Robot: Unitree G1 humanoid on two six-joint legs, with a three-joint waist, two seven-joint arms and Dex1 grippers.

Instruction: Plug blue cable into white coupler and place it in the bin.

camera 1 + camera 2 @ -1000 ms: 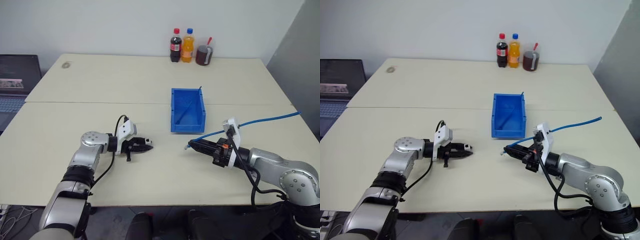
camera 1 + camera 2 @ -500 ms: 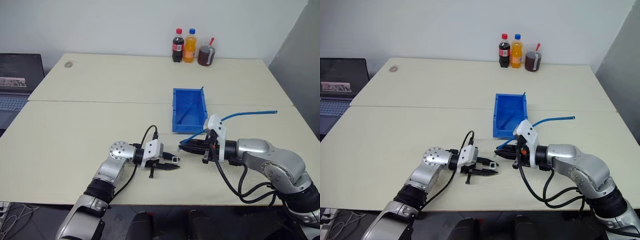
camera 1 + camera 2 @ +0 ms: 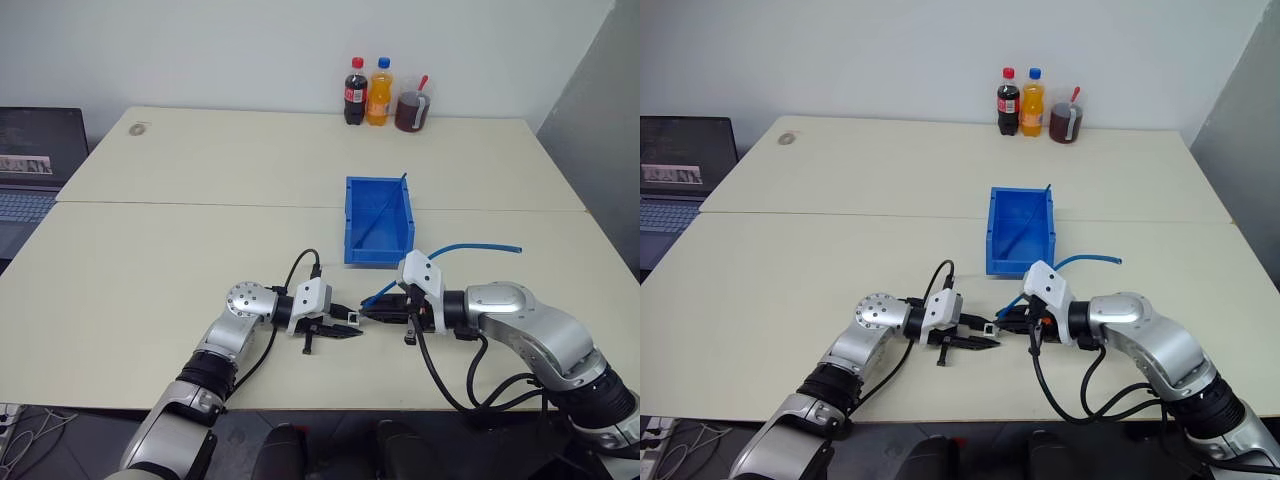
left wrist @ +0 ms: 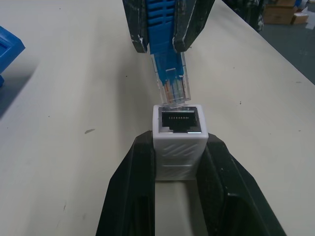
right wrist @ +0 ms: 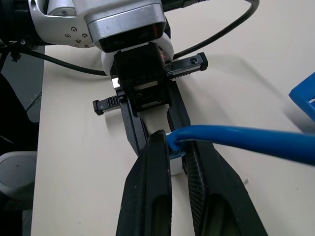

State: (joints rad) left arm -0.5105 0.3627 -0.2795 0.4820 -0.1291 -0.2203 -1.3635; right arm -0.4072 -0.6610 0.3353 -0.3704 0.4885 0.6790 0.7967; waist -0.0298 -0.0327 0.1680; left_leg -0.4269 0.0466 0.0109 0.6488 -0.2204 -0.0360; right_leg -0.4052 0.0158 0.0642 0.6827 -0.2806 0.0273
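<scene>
My left gripper is shut on the white coupler, whose dark socket faces the plug. My right gripper is shut on the blue cable just behind its clear plug. The plug's tip sits at the coupler's upper edge, outside the socket. Both grippers meet tip to tip just above the table's front middle, the left gripper beside the right gripper. The cable arcs away to the right. The blue bin stands just behind them.
Two bottles and a cup of dark drink stand at the table's far edge. A laptop sits off the table's left side. A thin blue strip leans inside the bin. A grey wall borders the table on the right.
Both arms have swung in toward the table's front middle. The left gripper brought the coupler rightward and the right gripper brought the plug leftward, so the gap between plug and coupler has closed.
</scene>
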